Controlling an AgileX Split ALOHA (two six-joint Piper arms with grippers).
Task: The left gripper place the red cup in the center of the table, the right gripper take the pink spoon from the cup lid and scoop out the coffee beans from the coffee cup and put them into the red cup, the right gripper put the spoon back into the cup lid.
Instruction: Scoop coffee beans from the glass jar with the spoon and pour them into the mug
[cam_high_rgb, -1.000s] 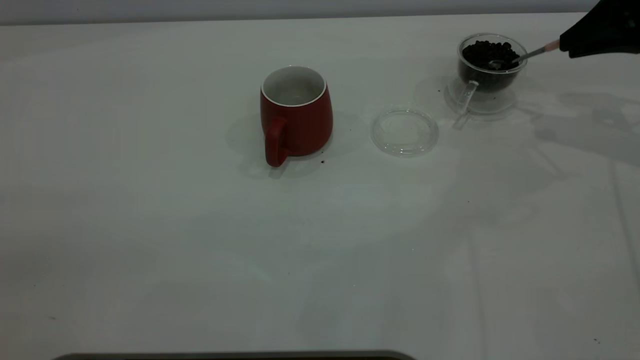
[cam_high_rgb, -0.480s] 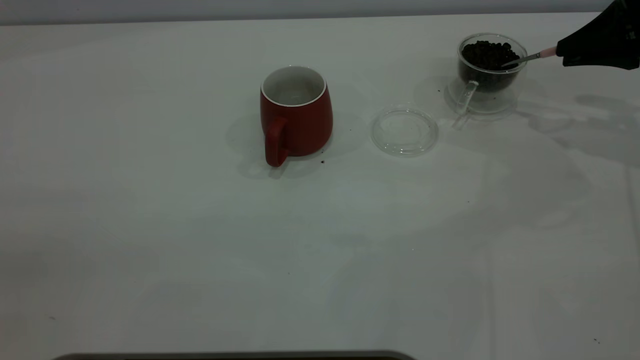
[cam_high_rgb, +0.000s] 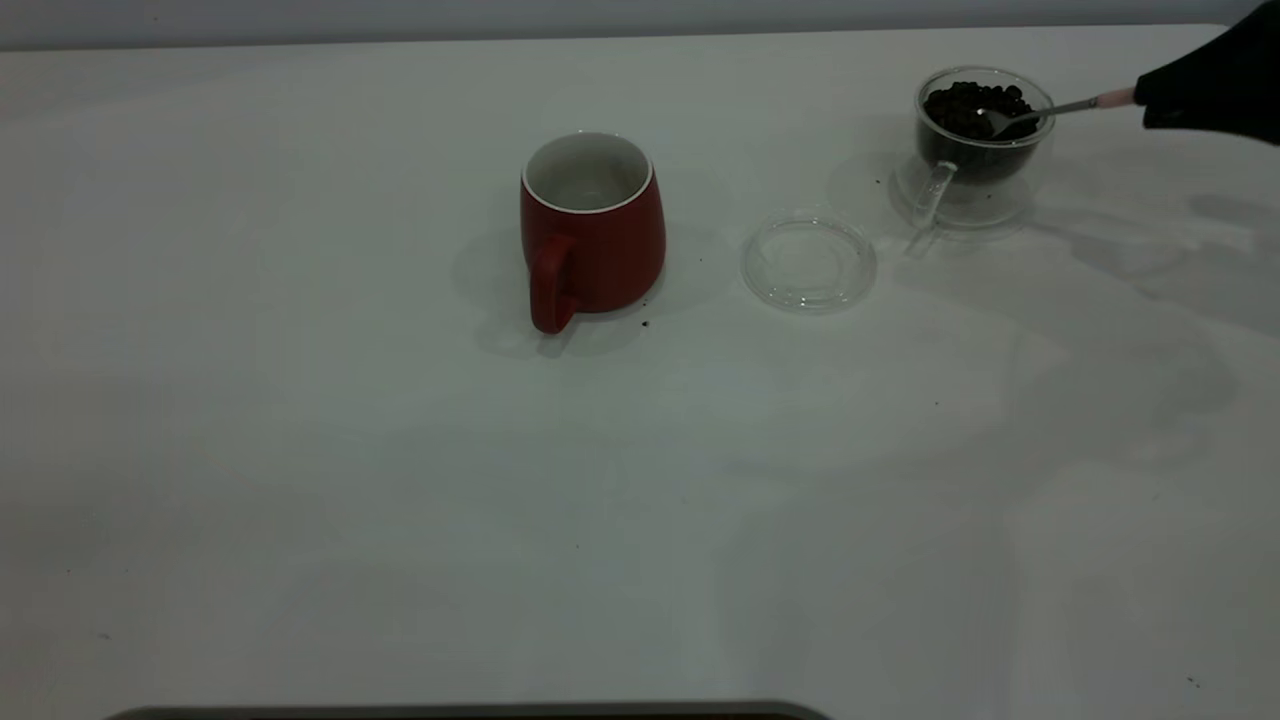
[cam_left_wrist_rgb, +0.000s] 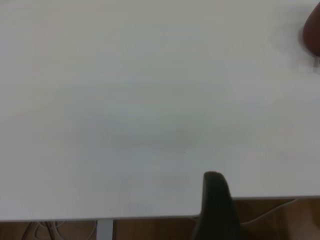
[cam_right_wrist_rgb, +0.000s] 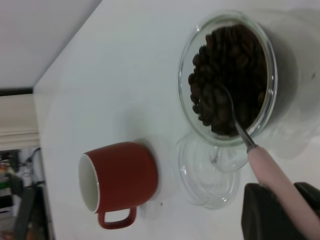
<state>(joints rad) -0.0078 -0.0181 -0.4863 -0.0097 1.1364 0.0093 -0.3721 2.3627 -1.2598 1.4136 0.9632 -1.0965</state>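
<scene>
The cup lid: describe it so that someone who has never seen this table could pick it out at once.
On the white table, start from the red cup near the middle and move toward the glass coffee cup filled with beans. Between the two lies the cup lid, flat on the table. It is a shallow, clear glass disc with nothing in it, without walls or handle.

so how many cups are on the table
2. The red cup stands near the table's middle; the coffee cup, full of coffee beans, sits at the far right, past the cup lid.
</scene>
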